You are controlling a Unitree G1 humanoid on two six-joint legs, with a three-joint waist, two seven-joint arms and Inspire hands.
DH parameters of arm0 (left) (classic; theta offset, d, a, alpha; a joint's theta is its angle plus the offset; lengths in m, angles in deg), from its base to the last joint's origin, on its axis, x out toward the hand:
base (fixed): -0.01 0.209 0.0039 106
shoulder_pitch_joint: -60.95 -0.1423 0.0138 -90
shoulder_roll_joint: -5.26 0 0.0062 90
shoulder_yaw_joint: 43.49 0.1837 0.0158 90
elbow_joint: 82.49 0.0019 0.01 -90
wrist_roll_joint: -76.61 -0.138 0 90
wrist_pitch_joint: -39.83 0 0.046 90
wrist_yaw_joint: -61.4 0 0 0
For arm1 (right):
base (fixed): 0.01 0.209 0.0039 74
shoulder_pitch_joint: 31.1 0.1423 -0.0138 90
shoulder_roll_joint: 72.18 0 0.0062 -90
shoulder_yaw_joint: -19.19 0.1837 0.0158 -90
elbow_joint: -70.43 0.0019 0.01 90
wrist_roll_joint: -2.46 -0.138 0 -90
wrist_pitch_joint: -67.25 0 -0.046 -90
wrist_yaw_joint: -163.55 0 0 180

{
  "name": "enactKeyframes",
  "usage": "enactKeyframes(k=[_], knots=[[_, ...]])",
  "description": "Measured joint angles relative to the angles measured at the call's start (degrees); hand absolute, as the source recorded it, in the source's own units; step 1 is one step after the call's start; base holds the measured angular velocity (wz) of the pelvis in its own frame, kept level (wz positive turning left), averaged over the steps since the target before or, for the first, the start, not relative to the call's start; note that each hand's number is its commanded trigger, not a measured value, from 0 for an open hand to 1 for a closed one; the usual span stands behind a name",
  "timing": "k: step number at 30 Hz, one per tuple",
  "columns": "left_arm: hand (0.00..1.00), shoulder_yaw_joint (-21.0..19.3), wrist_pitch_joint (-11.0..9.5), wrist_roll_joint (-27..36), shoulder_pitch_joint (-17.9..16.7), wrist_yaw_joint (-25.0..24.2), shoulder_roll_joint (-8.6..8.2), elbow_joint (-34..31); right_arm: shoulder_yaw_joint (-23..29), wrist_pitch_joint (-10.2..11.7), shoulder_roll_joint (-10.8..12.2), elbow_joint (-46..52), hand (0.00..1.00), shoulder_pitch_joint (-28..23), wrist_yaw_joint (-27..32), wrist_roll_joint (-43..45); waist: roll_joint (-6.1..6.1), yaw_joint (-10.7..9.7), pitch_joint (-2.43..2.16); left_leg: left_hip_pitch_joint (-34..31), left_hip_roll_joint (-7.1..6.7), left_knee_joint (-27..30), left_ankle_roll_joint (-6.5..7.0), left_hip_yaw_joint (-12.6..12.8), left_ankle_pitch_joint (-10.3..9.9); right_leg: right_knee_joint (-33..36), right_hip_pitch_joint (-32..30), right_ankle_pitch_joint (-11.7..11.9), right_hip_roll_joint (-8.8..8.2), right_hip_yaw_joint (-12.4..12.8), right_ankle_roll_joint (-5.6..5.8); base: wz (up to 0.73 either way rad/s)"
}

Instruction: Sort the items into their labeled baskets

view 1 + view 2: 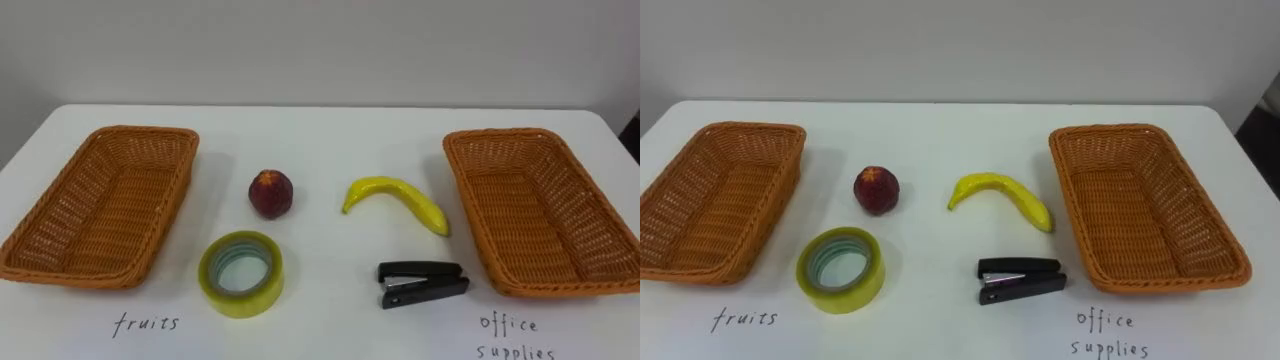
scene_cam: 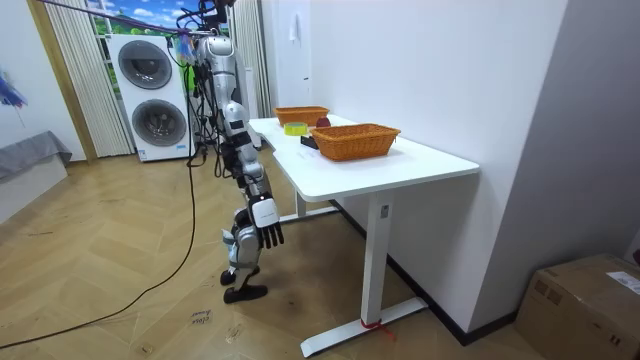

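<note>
Tape point(image 1: 241, 273) before peach point(image 1: 271, 193), stapler point(image 1: 422, 283) before banana point(image 1: 397, 201)

light: bright, even | shadows: soft, close under stapler point(image 1: 422, 283) | glare: slight sheen on banana point(image 1: 395, 198)

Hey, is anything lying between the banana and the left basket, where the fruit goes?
Yes. The peach lies right between the banana and that basket. The tape sits nearer the front, off that line.
</note>
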Motion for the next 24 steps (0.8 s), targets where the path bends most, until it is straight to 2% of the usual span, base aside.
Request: enactKeyframes(k=[13,14,19,24], knots=[[0.00,-0.01,0.03,0.01,-0.03,2.81,-0.01,-0.06,-0.17,-0.42,0.06,-1.00,0.00,-0.24,-0.40,-0.10,-0.12,0.07,-0.07,0.07,-0.07,-0.56,0.22,-0.03,0.13,-0.67,0.11,0.23,-0.05,-0.86,0.07,0.02],[0.00,-0.03,0.06,-0.02,-0.06,2.85,-0.01,-0.06,-0.17,-0.70,0.07,-1.08,0.00,-0.25,-0.40,-0.44,-0.38,0.09,-0.20,0.09,-0.07,-0.62,0.22,-0.03,0.13,-0.67,0.13,0.23,-0.06,-0.92,0.07,0.00],[0.00,-2.25,0.23,-0.06,-0.30,2.42,-0.16,-0.06,-0.05,-0.71,0.53,-1.20,0.00,-0.48,-0.08,-5.40,-0.83,0.46,-0.04,1.09,-0.06,-1.60,0.24,0.03,0.15,-0.84,0.55,0.23,0.08,-0.57,0.07,-0.03],[0.00,-4.11,0.05,0.11,0.16,2.56,-0.20,1.25,0.07,-0.58,0.88,-1.51,0.00,-1.02,0.10,-14.69,-1.38,0.42,0.00,2.02,-0.07,-1.58,0.27,0.72,0.12,-1.58,1.87,0.32,0.11,0.02,0.21,-0.04]])
